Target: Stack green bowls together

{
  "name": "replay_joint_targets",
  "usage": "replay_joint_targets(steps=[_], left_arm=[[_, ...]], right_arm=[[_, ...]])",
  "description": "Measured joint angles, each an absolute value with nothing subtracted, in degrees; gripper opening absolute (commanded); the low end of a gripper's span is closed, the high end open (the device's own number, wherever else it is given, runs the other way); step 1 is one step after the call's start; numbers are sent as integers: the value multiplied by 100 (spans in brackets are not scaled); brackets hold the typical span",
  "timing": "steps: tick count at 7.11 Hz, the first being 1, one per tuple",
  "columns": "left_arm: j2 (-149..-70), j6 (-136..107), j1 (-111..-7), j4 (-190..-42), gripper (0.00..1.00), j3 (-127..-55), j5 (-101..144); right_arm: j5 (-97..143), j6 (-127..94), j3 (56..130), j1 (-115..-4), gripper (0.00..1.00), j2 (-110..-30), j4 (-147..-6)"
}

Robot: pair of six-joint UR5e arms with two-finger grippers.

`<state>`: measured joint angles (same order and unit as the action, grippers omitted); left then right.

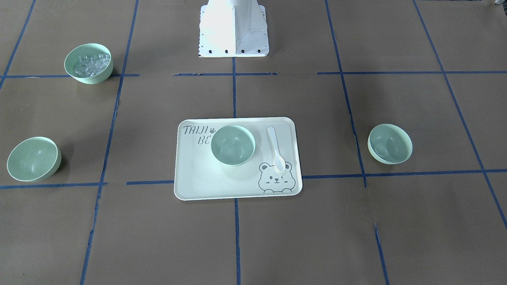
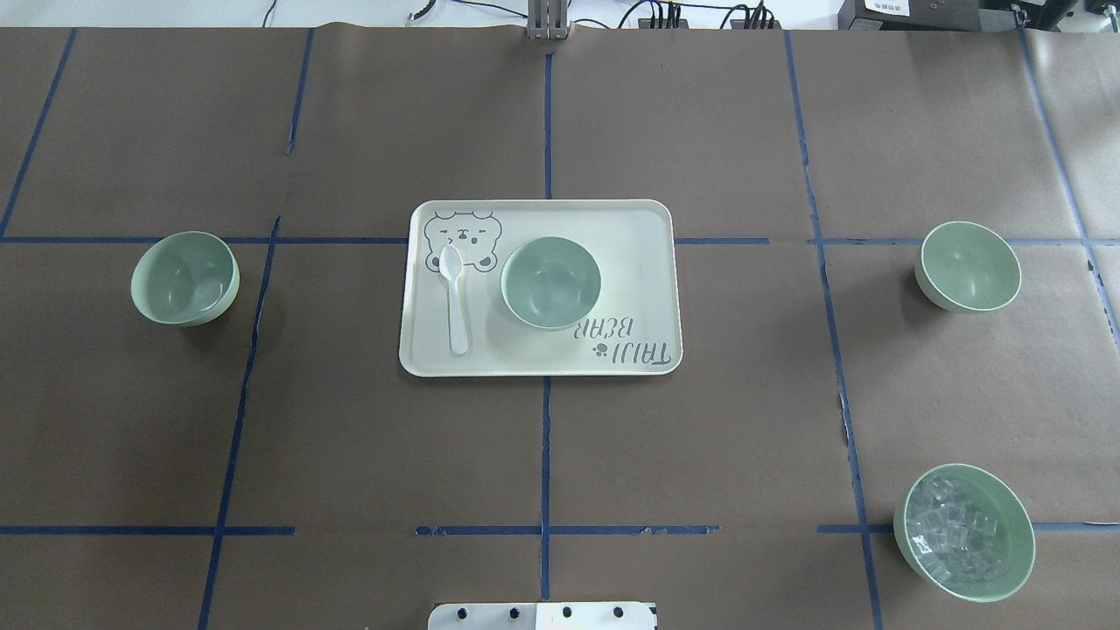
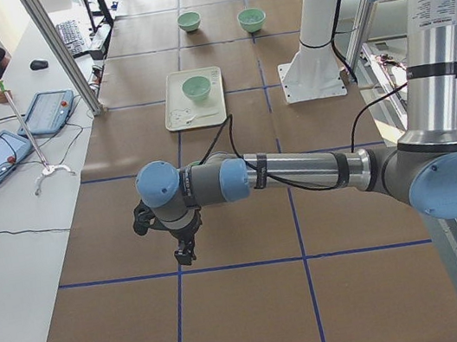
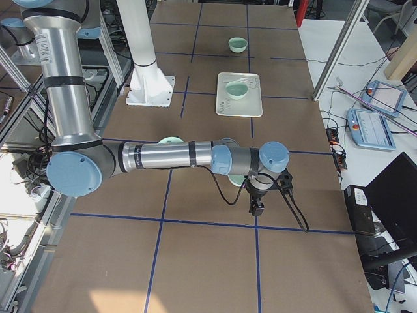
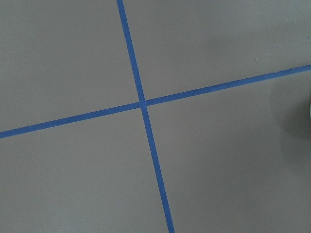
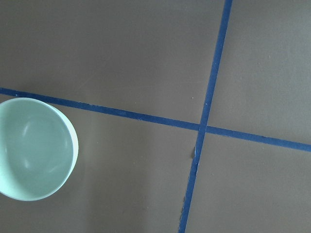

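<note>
Three empty green bowls stand apart. One bowl [image 2: 550, 283] sits on the cream tray [image 2: 639, 262] in the middle. One bowl [image 2: 185, 278] stands on the table at my left, and one bowl [image 2: 968, 266] at my right. The right bowl also shows in the right wrist view [image 6: 34, 148]. My left gripper [image 3: 185, 253] shows only in the exterior left view and my right gripper [image 4: 256, 208] in both exterior views. Both hang above the table, each beyond its side's bowl. They are open.
A fourth green bowl [image 2: 963, 532] holding clear ice-like cubes stands at the near right. A white spoon [image 2: 455, 297] lies on the tray beside the bear drawing. The robot's white base [image 1: 233, 29] is at the table's near edge. Blue tape lines cross the brown table.
</note>
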<state>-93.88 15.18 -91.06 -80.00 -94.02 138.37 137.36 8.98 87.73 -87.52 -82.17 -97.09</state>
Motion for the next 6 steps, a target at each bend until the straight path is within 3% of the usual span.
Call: replay_joint_targets(steps=[6], left_arm=[[-9574,1527,-9048,-8043,100,-9660,12984]], right_arm=[[13578,784,8920,-8700,100,-8316,-9688]])
